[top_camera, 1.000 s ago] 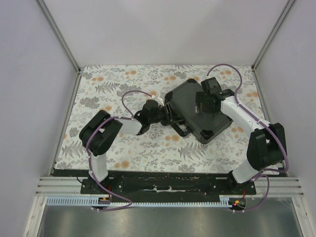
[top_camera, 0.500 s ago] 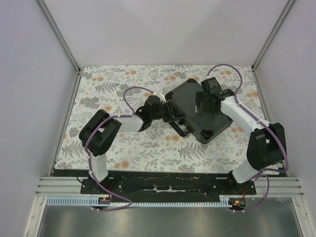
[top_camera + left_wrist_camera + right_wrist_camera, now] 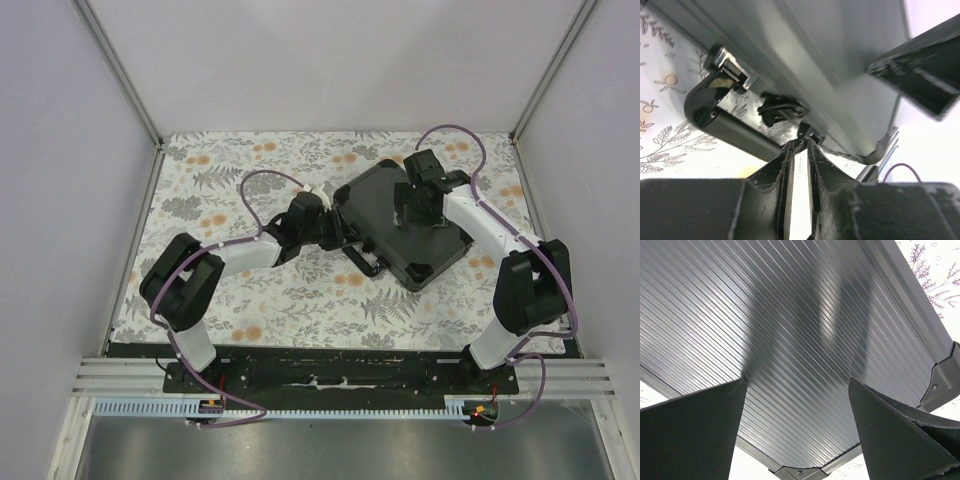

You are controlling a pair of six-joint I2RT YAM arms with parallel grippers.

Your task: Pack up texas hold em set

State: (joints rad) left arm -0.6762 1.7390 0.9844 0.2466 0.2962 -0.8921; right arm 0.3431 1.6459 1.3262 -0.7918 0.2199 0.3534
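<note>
Case (image 3: 405,225) status: lid down and shut, so the contents are hidden in all three views. It lies flat on the floral table (image 3: 230,180), right of centre toward the far side, turned diagonally with one corner pointing at the near edge.

Look: black hard shell, rectangular, rounded corners. Lid is finely ribbed with a dull grey sheen in the right wrist view, framed by a metal edge strip with riveted corner caps (image 3: 939,381). Carry handle (image 3: 366,259) sticks out of the long side facing near-left. It has a glossy black grip on chrome mounts (image 3: 731,70) and lies low, close to the table. On the same side, just beside the handle, sit a black latch (image 3: 780,107) and a small metal tab (image 3: 809,133).

Left hand (image 3: 342,233) is at that handle side, reaching in low from the left. Its fingers (image 3: 782,165) are clenched with only a thin slit between them, tips right at the small metal tab. Cannot tell whether the tab is pinched or only touched.

Right hand (image 3: 413,208) sits above the far half of the lid, pointing down at it. It is released, jaws spread wide, with only ribbed lid showing between them. Contact with the lid: cannot tell.

Purple cables (image 3: 268,185) loop off both wrists.
</note>
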